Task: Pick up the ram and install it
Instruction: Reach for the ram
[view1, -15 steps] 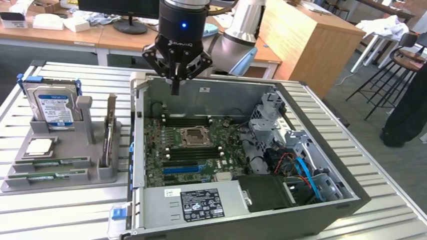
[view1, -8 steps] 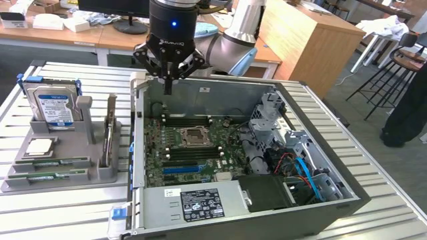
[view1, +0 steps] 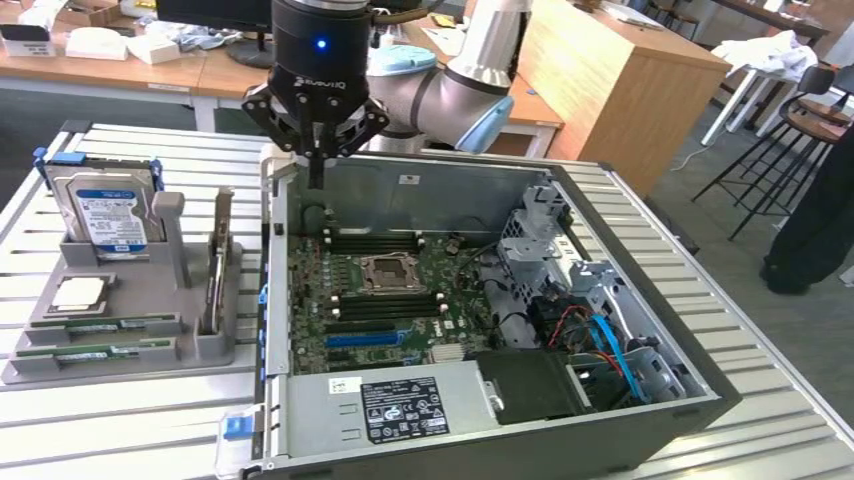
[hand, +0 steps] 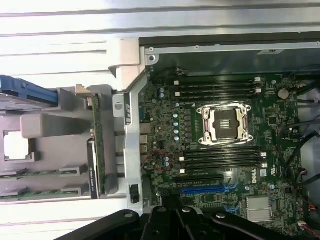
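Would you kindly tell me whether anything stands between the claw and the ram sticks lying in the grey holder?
An upright card stands in the grey holder between the shut claw and the two ram sticks. The sticks lie uncovered, so from above nothing visible blocks them.

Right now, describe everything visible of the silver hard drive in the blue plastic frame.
The silver hard drive is a flat metal box with a white-and-blue label on its face, held in a blue plastic frame. It stands upright in a slot of the grey plastic tray, to the exterior view's left of the open computer case.
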